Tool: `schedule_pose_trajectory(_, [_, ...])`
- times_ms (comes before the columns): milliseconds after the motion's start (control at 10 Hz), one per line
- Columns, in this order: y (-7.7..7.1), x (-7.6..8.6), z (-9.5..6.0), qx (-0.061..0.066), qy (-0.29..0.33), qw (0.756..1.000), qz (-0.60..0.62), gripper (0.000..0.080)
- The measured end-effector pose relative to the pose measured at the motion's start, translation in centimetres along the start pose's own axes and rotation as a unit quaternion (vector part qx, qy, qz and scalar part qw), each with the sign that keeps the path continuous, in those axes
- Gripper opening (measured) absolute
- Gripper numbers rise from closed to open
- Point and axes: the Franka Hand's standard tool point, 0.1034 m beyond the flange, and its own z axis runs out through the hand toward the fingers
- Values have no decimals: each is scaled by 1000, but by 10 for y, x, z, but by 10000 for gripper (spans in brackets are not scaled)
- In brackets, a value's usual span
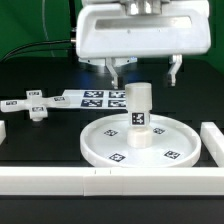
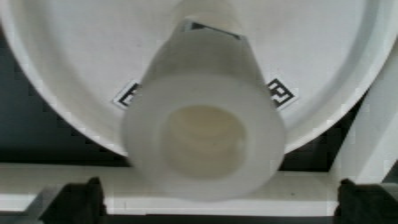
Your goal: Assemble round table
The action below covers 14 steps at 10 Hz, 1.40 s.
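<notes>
Your gripper (image 1: 146, 72) hangs open wide over the middle of the table (image 1: 40, 135), holding nothing. Its two fingers (image 1: 115, 72) are spread well past the width of the leg (image 1: 138, 108) and sit just above its top, clear of it. You can see the same in the wrist view, where the gripper (image 2: 217, 198) has a dark fingertip on either side of the leg (image 2: 199, 120), neither one touching.

That leg stands upright on the centre of the disc (image 1: 100, 135), a square tag facing you on its side. The disc lies flat on the table, tags on its face, close behind the front border bar (image 1: 60, 182).

The small foot piece (image 1: 36, 108) lies at the exterior view's left, well apart from the disc, by the marker board (image 1: 95, 97); whether they touch, you cannot tell.
</notes>
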Motion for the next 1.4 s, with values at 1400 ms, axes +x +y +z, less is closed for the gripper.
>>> schedule_pose_trajectory(1400, [-5, -8, 17, 38, -149, 988, -9, 649])
